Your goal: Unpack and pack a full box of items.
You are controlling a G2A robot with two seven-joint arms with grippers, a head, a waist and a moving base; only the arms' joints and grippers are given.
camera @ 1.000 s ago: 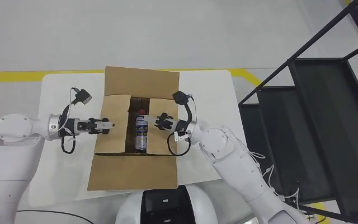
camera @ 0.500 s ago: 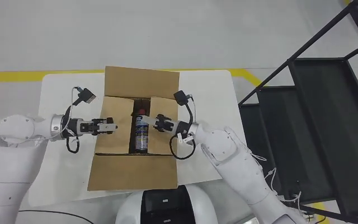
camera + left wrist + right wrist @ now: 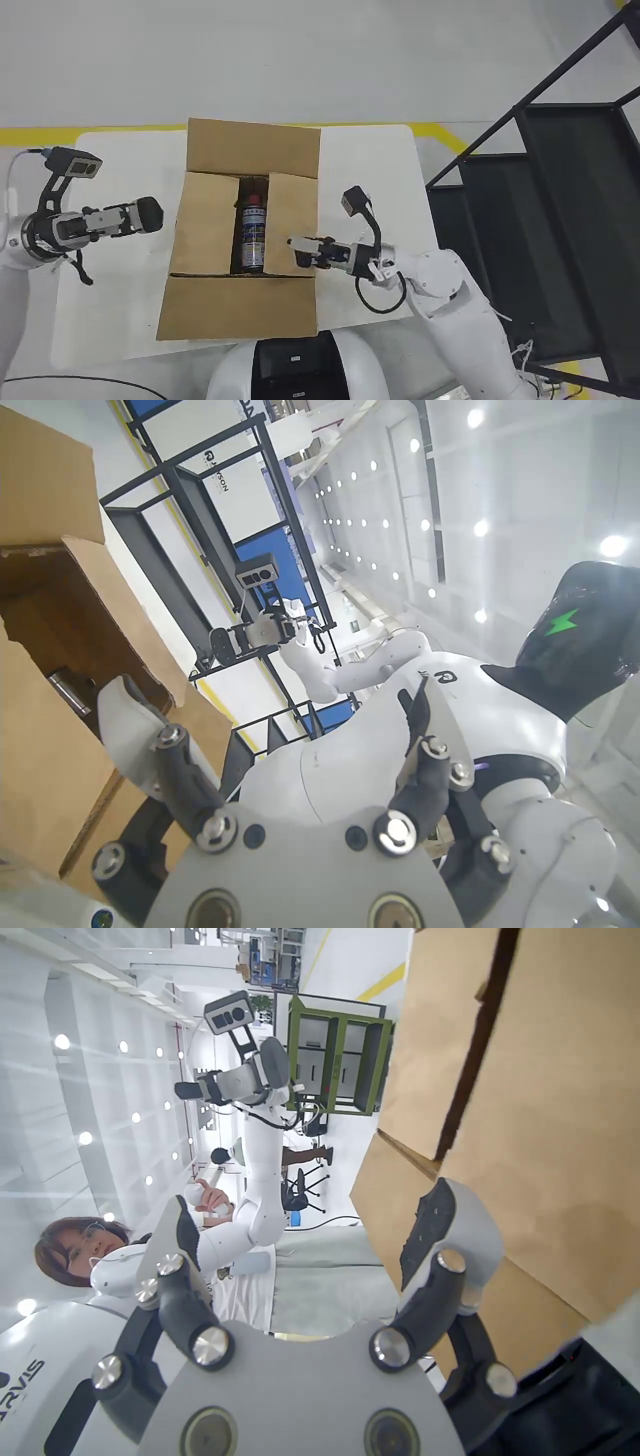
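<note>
— Over the desk (image 3: 360, 170), from above: a spray can (image 3: 252, 236) lies in the open box (image 3: 245, 300). The left fingers (image 3: 146, 214) are well apart from the box, and the right fingers (image 3: 299, 246) are at the right flap.
— Left wrist?
— Left fingers (image 3: 125, 720) spread wide, empty.
— Right wrist?
— Right fingers (image 3: 440, 1218) the same, beside the flap. Unpacking, I'd judge. Next, reach in for the can.

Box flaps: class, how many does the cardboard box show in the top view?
4. The far flap and near flap spread outward; the left flap and right flap flank the gap over the spray can.
</note>
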